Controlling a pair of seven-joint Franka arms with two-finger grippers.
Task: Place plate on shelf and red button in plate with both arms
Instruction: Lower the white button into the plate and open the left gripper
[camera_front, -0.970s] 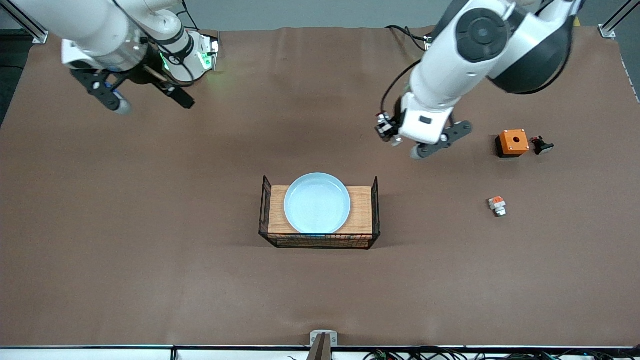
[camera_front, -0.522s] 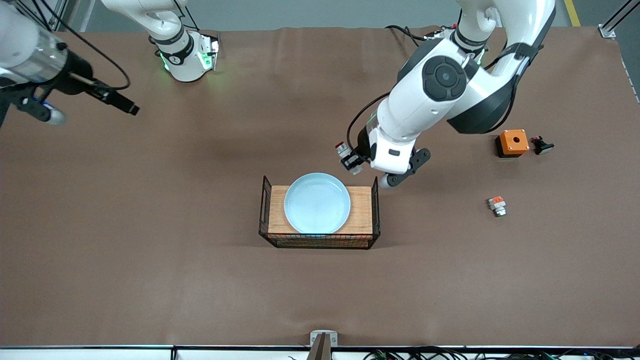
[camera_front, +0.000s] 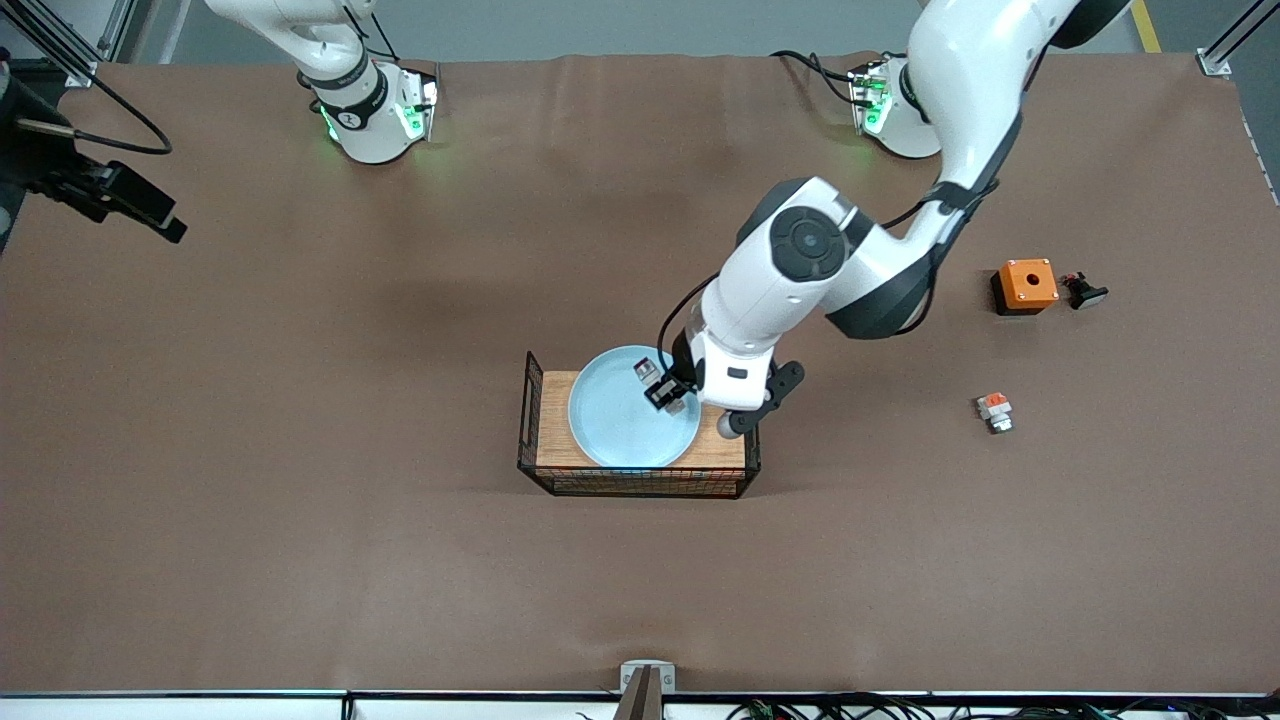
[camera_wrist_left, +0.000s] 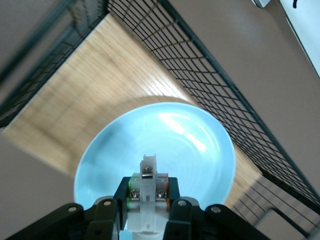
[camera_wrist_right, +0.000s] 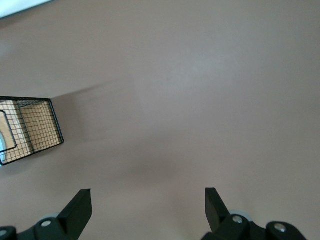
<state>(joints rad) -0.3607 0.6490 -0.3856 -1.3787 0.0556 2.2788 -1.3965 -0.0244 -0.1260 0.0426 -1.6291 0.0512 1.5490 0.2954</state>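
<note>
My left claw grips the red button over the plate, which sits in the wire basket mid-desk. My right claw waits wide open, empty, at the desk's edge.

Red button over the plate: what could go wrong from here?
The left hand holds the red button above the plate near its rim, so a release here might let it bounce or roll out. Coming lower, the hand may clip the wire rack. The right hand waits, open, over bare table.
</note>
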